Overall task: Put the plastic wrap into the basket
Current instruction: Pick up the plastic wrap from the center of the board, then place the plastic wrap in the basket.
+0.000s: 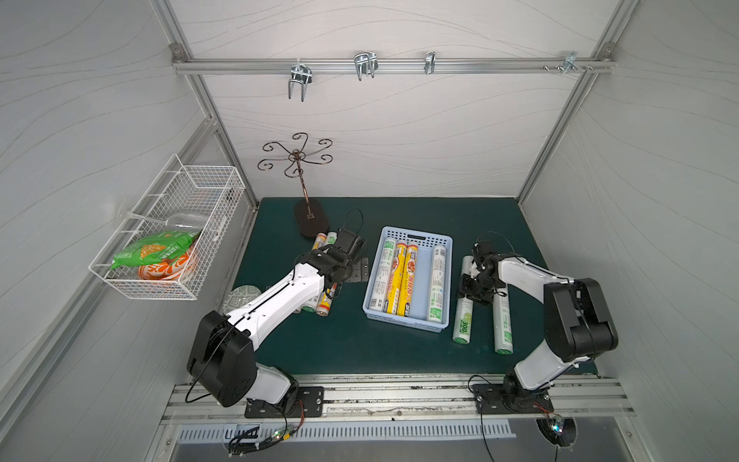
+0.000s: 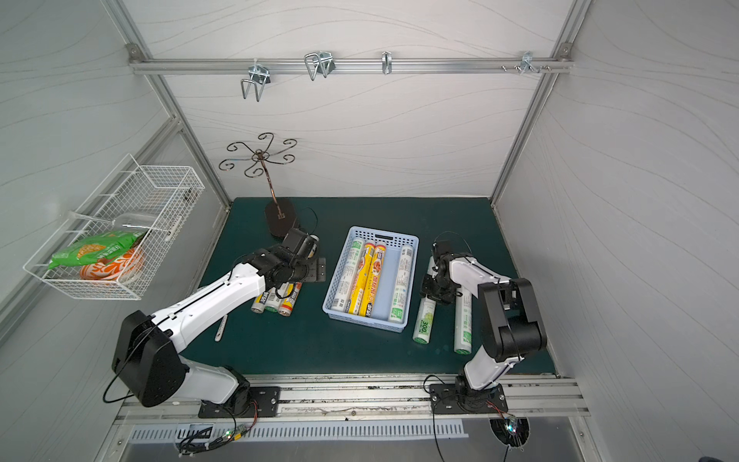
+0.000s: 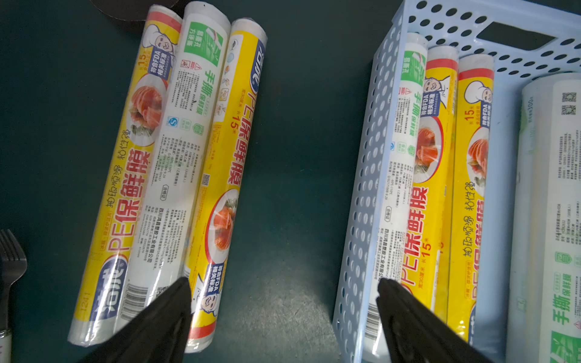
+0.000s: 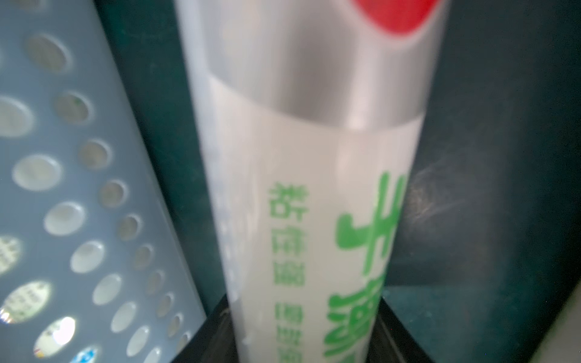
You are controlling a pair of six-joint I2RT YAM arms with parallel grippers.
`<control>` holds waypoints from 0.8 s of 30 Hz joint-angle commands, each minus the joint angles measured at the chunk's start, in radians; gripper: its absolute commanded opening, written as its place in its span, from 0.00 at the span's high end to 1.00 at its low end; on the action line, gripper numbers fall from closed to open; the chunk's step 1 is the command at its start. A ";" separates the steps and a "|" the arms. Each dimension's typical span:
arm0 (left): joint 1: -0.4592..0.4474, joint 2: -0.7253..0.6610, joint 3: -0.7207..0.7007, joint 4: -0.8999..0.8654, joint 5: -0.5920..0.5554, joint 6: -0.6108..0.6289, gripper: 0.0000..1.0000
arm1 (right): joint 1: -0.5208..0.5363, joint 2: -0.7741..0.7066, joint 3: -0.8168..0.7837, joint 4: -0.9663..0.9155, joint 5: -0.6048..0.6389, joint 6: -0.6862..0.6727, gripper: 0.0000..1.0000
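Desk [image 1: 360, 348] centre: the basket [image 1: 418, 237] is set with its long axis running 12 to 6 o'clock in both top views. Four plastic wrap rolls are laid lengthwise inside it: a white-green one [image 1: 382, 276] against the 9 o'clock wall; two yellow ones [image 1: 404, 280] touching, just beside it; a bare strip of basket floor; another white-green one [image 1: 436, 284] against the 3 o'clock wall.

Outside the basket: three rolls [image 3: 176, 176] (yellow, white-green, yellow) are packed side by side at 9 o'clock of it, partly covered by the left arm [image 1: 288, 296] in the top views. Two white-green rolls are laid at 3 o'clock of it, apart from each other: the roll nearest the basket [image 1: 464, 320] just beside the wall; the farther roll [image 1: 502, 324] beyond it.

State of the left gripper [image 3: 284, 279]: spread wide, nothing held; bare desk is seen between its tips, with the three rolls on one side and the basket wall on the other.

State of the right gripper [image 4: 306, 327]: set over the 12 o'clock half of the roll nearest the basket; in the right wrist view that roll is seen filling the space between the jaws, both flush against its sides; recorded as clenched on it; the roll is seen level with its neighbour on the desk.
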 commanded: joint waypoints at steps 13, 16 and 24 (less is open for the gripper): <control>0.003 -0.003 0.002 0.022 0.002 -0.002 0.05 | 0.006 -0.123 0.187 -0.192 -0.012 -0.032 0.68; 0.003 -0.010 0.002 0.020 0.001 -0.003 0.05 | 0.005 -0.155 0.248 -0.245 -0.010 -0.029 0.69; 0.004 -0.027 0.008 0.012 -0.007 -0.004 0.05 | 0.034 -0.194 0.385 -0.306 -0.084 0.019 0.69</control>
